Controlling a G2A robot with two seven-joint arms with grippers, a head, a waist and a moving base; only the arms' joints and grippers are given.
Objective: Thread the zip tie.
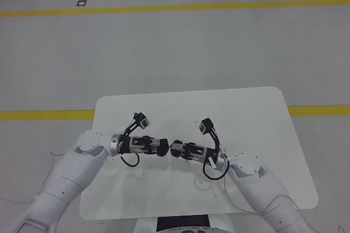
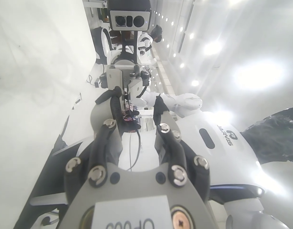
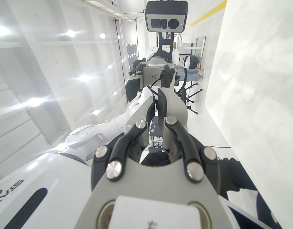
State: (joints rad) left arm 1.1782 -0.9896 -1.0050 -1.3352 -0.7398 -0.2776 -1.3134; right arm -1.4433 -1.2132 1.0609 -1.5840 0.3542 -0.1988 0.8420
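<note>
In the top view the 2 arms meet tip to tip just below the centre of the frame, above the white table [image 1: 251, 116]. The left gripper [image 1: 163, 147] comes in from the left and the right gripper [image 1: 176, 149] from the right, and the 2 almost touch. The left wrist view shows the left gripper's fingers [image 2: 159, 107] spread wide, while the right gripper [image 3: 156, 97] has its fingers drawn narrow, nearly together. The zip tie is too small to make out, so where it lies, and whether the right gripper holds it, cannot be told.
</note>
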